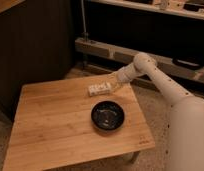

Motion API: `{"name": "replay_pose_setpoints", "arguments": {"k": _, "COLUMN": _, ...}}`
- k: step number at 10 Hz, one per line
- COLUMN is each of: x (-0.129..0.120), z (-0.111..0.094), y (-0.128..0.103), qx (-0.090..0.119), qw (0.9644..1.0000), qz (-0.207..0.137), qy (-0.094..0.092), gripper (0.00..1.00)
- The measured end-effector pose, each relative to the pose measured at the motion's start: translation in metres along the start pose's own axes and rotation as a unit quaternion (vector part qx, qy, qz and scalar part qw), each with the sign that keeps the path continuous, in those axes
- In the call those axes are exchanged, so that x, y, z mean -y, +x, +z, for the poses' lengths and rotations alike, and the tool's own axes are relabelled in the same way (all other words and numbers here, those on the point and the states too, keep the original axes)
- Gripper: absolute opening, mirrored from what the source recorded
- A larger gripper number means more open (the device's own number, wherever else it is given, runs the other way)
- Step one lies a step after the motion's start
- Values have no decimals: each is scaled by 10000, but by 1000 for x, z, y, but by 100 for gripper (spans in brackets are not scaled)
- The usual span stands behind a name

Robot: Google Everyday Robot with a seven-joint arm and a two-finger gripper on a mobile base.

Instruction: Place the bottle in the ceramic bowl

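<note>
Small whitish plastic bottle laid on wooden table behind round black bowl. Gripper seen at bottle's end; grip cannot be told.

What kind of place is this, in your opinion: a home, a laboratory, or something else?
Probably a lab or office test area, not a home: a low wooden table on a speckled floor, metal shelving behind. The gripper is above the table, near the ceramic bowl.
</note>
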Motion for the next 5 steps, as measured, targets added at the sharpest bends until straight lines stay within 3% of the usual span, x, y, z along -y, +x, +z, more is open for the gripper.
{"name": "replay_pose_setpoints", "arguments": {"k": 5, "x": 13, "z": 9, "y": 27, "qx": -332, "qw": 9991, "qz": -202, "qy": 169, "gripper": 65}}
